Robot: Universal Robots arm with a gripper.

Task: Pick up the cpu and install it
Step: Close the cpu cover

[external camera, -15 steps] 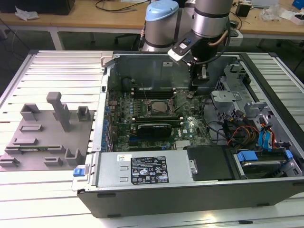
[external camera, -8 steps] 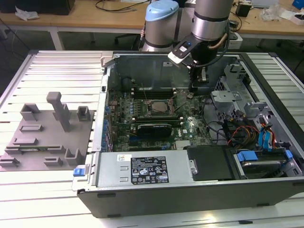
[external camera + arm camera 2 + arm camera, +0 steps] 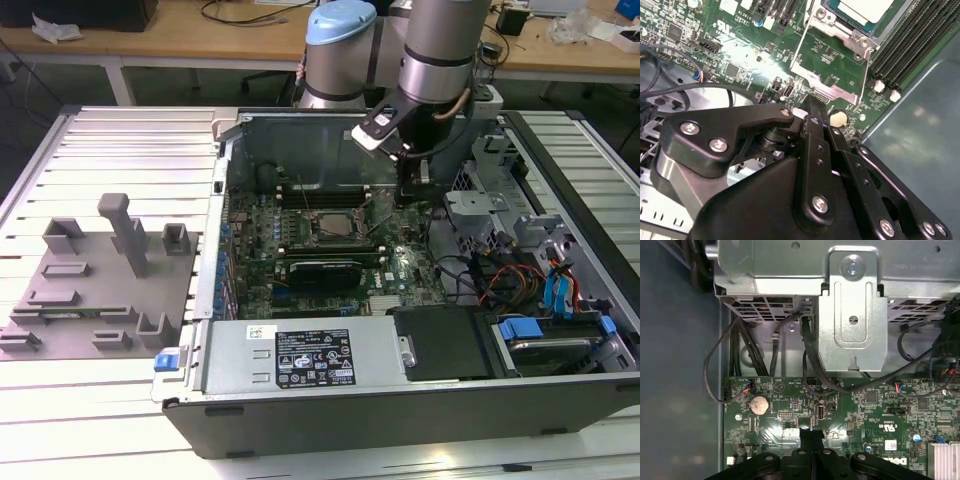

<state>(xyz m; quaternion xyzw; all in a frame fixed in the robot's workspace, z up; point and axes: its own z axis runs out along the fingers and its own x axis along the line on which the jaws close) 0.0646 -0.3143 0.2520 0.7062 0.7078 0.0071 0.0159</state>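
Gripper pinched closed, empty | cpu seated in socket, near gripper, toward the exterior view's left

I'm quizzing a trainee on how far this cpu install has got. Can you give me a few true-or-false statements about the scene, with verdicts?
1. The silvery-grey square cpu lies in the metal-framed socket on the green motherboard. True.
2. The black gripper holds the cpu. False: it is shut on nothing, beside the socket, apart from the cpu.
3. The grey plastic fixture block stands inside the dark computer case. False: it lies on the slatted metal table, to the exterior view's left of the case.
4. A round silver coin battery sits on the motherboard. True.
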